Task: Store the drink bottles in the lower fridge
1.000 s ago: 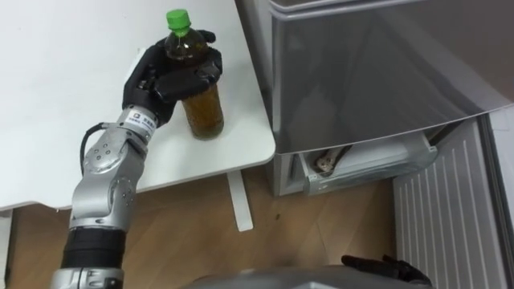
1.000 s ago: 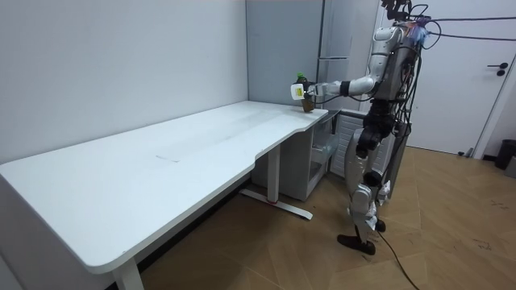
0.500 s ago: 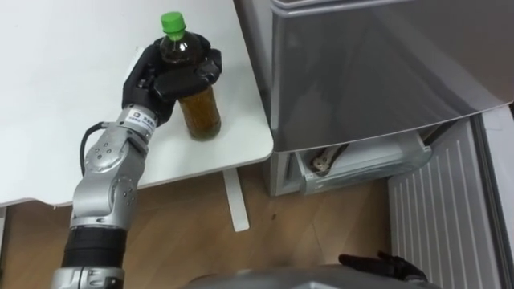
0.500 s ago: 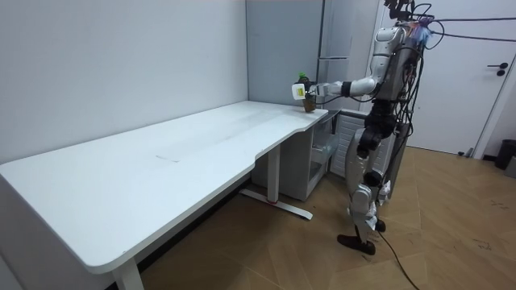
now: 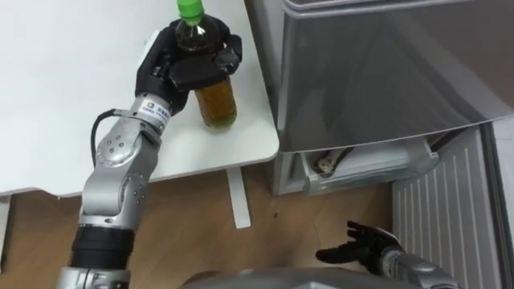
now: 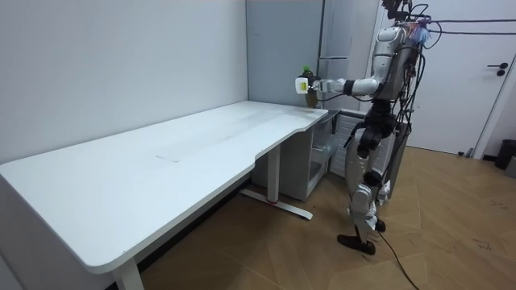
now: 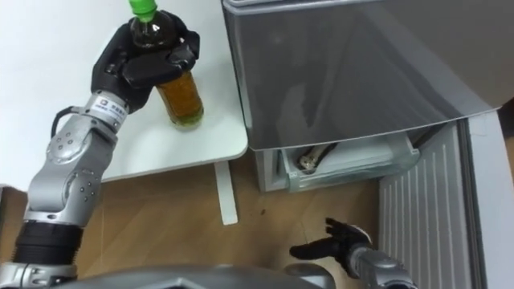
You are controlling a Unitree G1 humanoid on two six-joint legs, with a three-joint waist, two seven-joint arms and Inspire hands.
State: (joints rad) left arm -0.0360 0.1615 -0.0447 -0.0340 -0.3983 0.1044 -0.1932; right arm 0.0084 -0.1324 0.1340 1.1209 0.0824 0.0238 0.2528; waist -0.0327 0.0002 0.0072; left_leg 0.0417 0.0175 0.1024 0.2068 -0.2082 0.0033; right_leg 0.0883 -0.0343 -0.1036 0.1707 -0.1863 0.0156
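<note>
An amber drink bottle [image 5: 217,100] with a green cap [image 5: 190,9] hangs above the white table's [image 5: 56,88] right end. My left hand [image 5: 183,63] is shut on its neck and shoulder. The room view shows the bottle [image 6: 307,81] held clear of the tabletop, with me standing at the table's end beside the grey fridge [image 5: 377,72]. Below the grey front, the lower fridge compartment [image 5: 365,164] stands open, with a pale shelf showing. My right hand [image 5: 363,246] hangs low near my hip, fingers relaxed and holding nothing.
A white ribbed panel [image 5: 442,209] stands to the right of the open compartment. Something small lies on the pale shelf [image 5: 324,163]. The table leg [image 5: 238,201] stands on wooden floor [image 5: 193,233] to the left of the fridge. A long white table [image 6: 161,161] stretches toward the room view's left.
My left hand has lifted the bottle up off the table and slightly toward the fridge. My right hand has risen further into view at the lower right.
</note>
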